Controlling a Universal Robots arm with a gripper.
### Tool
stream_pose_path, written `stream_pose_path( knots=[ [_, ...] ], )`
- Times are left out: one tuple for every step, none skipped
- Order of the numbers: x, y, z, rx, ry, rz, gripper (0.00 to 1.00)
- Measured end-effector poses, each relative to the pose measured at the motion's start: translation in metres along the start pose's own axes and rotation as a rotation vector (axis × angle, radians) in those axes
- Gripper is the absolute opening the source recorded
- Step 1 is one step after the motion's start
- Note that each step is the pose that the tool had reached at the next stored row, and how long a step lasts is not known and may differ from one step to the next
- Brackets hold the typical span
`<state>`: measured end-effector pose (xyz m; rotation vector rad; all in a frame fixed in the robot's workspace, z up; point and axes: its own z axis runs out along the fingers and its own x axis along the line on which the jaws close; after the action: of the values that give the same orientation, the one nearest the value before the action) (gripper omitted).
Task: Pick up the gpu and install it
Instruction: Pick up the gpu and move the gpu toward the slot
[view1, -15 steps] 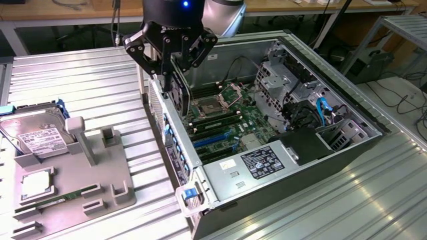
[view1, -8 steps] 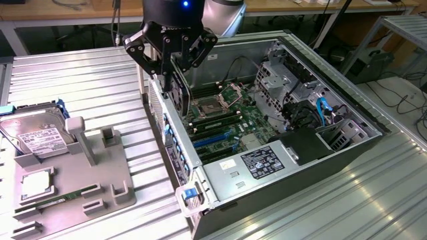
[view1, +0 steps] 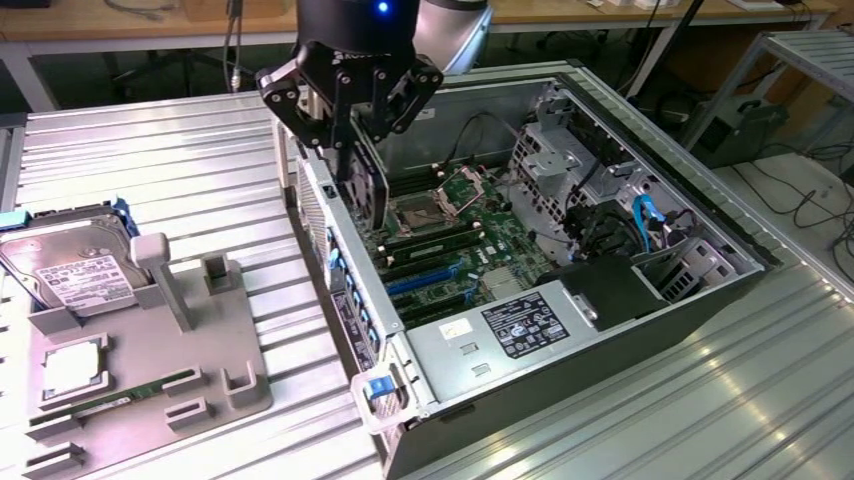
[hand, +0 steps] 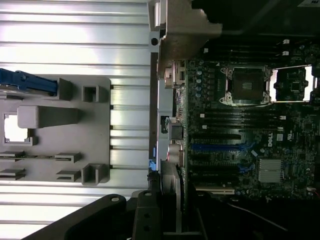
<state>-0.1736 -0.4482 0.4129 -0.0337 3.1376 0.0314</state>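
Observation:
My gripper (view1: 358, 135) hangs over the rear left corner of the open computer case (view1: 667, 190), shut on the gpu (view1: 367, 180). The gpu is a dark flat card that hangs upright below the fingers, its lower edge just above the motherboard (view1: 454, 240) near the case's rear wall. In the wrist view the gpu (hand: 172, 182) appears edge-on between the black fingers (hand: 145, 217) of the gripper (hand: 172, 212), beside the case's rear wall and above the expansion slots (hand: 215, 147). The card is apart from the slots.
A grey parts holder (view1: 200, 350) stands on the ribbed metal table at the exterior view's left. It carries a silver hard drive (view1: 67, 270), a square chip (view1: 74, 365) and a slim memory stick (view1: 120, 400). Cables and drive cages fill the case's far side.

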Motion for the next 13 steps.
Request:
stream_pose_path(
  knots=[
    [-0.002, -0.0001, 0.0, 0.0, 0.0, 0.0, 0.28],
    [-0.005, -0.0001, 0.0, 0.0, 0.0, 0.0, 0.28],
    [-0.007, -0.0002, 0.0001, 0.0, 0.0, 0.0, 0.28],
    [-0.009, -0.0002, 0.0001, 0.0, 0.0001, 0.0, 0.28],
    [-0.013, -0.0003, 0.0002, 0.0, 0.0, -0.001, 0.28],
    [-0.016, -0.0004, 0.0003, -0.0001, 0.0, -0.002, 0.28],
    [-0.019, -0.0004, 0.0002, -0.0001, 0.0001, -0.004, 0.28],
    [-0.022, -0.0005, 0.0002, 0.0, 0.0002, -0.006, 0.28],
    [-0.025, -0.0006, 0.0003, -0.0001, 0.0001, -0.007, 0.28],
    [-0.029, -0.0006, 0.0004, 0.0, 0.0002, -0.008, 0.28],
    [-0.032, -0.0007, 0.0004, 0.0001, 0.0003, -0.009, 0.28],
    [-0.036, -0.0008, 0.0005, -0.0001, 0.0002, -0.01, 0.28],
    [-0.041, -0.0009, 0.0006, -0.0001, 0.0002, -0.01, 0.28]
  ],
)
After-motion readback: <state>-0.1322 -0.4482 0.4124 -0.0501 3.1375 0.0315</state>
